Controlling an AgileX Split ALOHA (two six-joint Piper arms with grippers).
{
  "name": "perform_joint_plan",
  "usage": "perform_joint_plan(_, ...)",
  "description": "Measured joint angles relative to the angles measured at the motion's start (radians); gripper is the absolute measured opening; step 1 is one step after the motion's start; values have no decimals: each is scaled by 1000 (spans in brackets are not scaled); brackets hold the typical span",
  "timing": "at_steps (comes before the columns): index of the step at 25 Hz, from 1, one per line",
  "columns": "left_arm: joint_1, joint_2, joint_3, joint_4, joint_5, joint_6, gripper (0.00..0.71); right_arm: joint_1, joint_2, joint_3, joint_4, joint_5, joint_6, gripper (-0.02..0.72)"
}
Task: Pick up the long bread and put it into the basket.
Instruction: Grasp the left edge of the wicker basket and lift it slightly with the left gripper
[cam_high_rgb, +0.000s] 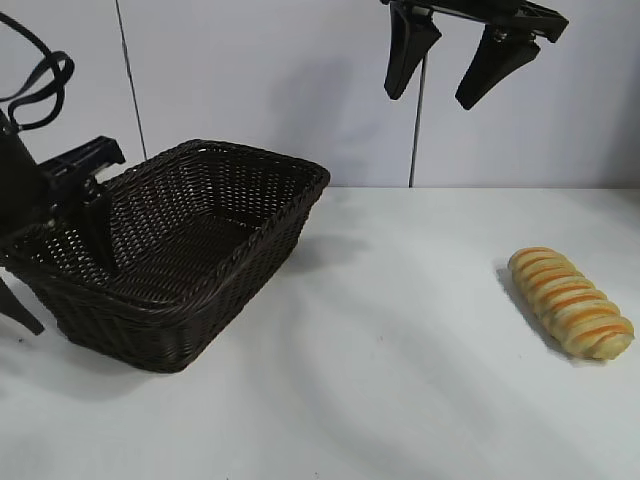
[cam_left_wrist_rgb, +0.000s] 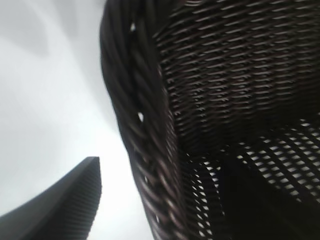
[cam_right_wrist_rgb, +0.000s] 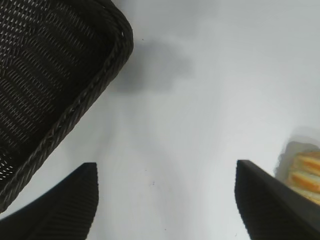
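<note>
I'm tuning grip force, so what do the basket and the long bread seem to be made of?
The basket looks like dark brown woven wicker or rattan, matte, with visible strands, gaps in the weave and a braided rim; it could also be a synthetic imitation. The long bread looks like baked dough or a soft replica: pale yellow, with orange-brown ridges and a slight sheen.

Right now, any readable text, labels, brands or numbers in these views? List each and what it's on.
None: no text, label, brand, number or sign can be read in any view.
long bread: striped crust only, no wrapper or label.
basket: plain dark wicker, no tag.
left gripper at the basket's rim and right gripper raised above the table: plain black, no markings visible.
</note>
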Motion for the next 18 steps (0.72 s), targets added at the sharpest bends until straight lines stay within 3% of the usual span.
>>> perform_joint_plan(3,0,0,0,0,-8,0,428,0,0,0,0,0,0,548)
perform_joint_plan(11,0,0,0,-1,-11,-7,149,0,0,0,0,0,0,548)
perform_joint_plan(14,1,0,0,-3,-22,-15,101,0,0,0,0,0,0,548)
perform_joint_plan(18,0,0,0,-7,-16,-10,99,0,0,0,0,0,0,548)
